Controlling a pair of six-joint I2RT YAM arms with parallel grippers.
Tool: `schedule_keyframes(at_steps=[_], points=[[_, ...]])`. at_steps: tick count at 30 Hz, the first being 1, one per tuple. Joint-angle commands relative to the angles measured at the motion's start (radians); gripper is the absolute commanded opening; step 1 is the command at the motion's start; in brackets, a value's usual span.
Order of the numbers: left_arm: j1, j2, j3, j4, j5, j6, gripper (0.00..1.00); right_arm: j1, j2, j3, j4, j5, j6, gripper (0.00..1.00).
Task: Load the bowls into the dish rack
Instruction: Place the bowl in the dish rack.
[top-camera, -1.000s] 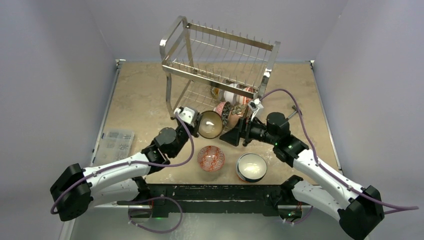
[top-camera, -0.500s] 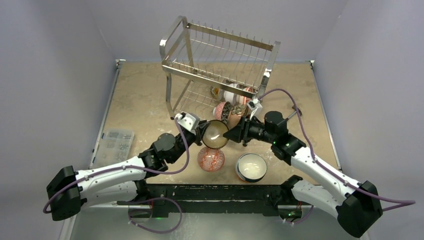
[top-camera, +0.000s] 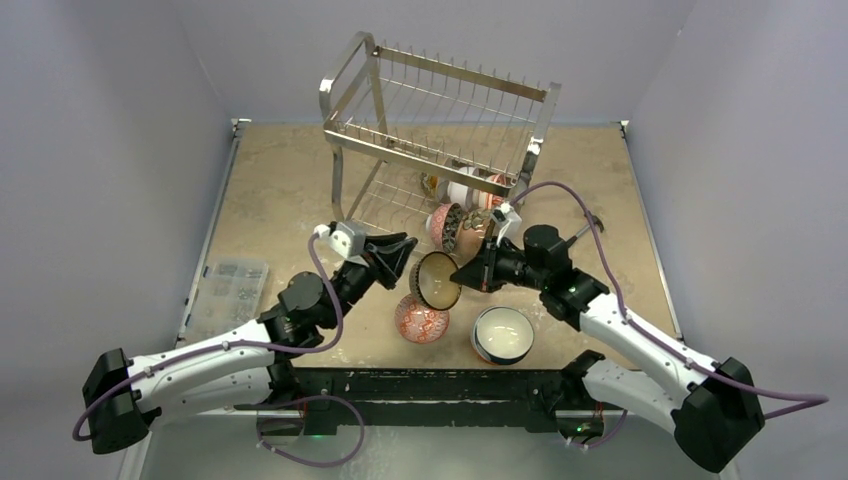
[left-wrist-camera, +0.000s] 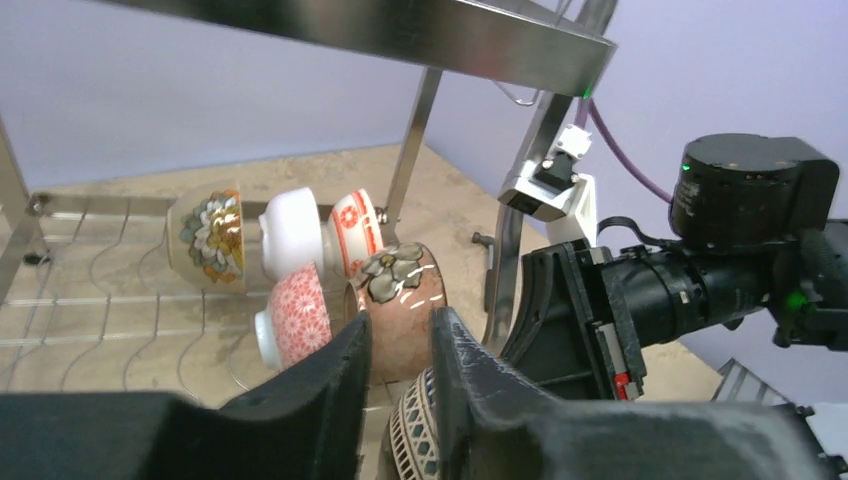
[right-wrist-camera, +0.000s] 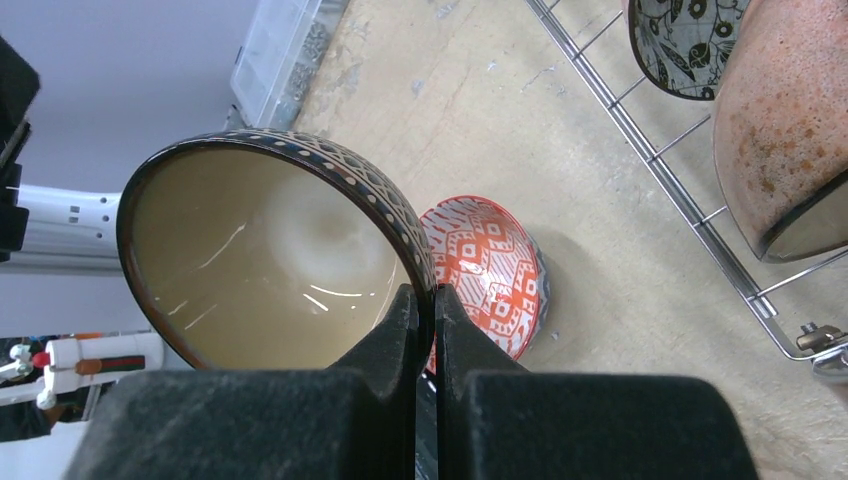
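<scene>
Brown glaze with a pale patterned band marks the bowl (top-camera: 437, 280) that hangs tipped on its side above the table (top-camera: 280, 190), just in front of the dish rack (top-camera: 420, 160). We see the right hand (top-camera: 462, 274) clenched on its rim, one finger inside the tan hollow and one outside; the right wrist view shows this pinch clearly. The left hand (top-camera: 405, 250) sits just to the bowl's left, apart from it. Its fingers (left-wrist-camera: 330, 390) stand slightly parted with nothing between them, so we call it released.

Below the held bowl, a red-patterned bowl (top-camera: 421, 317) rests upright on the table. A white-lined bowl (top-camera: 502, 334) stands beside it to the right.

On the rack's lower tier we count five bowls lying on their sides:
- a tan floral bowl (left-wrist-camera: 210, 235)
- a plain white bowl (left-wrist-camera: 295, 230)
- a red-and-white bowl (left-wrist-camera: 352, 222)
- a pink patterned bowl (left-wrist-camera: 295, 320)
- a brown flowered bowl (left-wrist-camera: 400, 300)

A clear parts box (top-camera: 232, 285) lies at the table's left edge, well apart from the bowls.
</scene>
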Motion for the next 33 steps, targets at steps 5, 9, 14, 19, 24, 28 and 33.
schedule_keyframes(at_steps=[5, 9, 14, 19, 24, 28, 33], points=[[0.002, -0.008, 0.159, -0.385, -0.136, -0.273, 0.75, 0.002, -0.094, -0.007, 0.037, 0.007, 0.022, 0.00], [0.009, 0.025, 0.251, -0.634, -0.095, -0.420, 0.91, 0.003, -0.166, -0.058, 0.051, 0.028, 0.067, 0.00], [0.130, 0.030, 0.255, -0.674, 0.245, -0.623, 0.95, -0.006, -0.224, -0.130, 0.129, -0.013, 0.113, 0.00], [0.351, 0.036, 0.138, -0.471, 0.706, -0.844, 0.98, -0.053, -0.254, -0.171, 0.193, -0.086, 0.142, 0.00], [0.400, 0.057, 0.040, -0.294, 0.898, -1.004, 0.98, -0.111, -0.250, -0.232, 0.354, -0.214, 0.211, 0.00], [0.401, 0.051, -0.031, -0.175, 0.955, -1.079, 0.98, -0.125, -0.209, -0.247, 0.440, -0.264, 0.242, 0.00], [0.397, 0.046, -0.057, -0.090, 0.998, -1.130, 0.98, -0.125, -0.177, -0.237, 0.471, -0.282, 0.246, 0.00]])
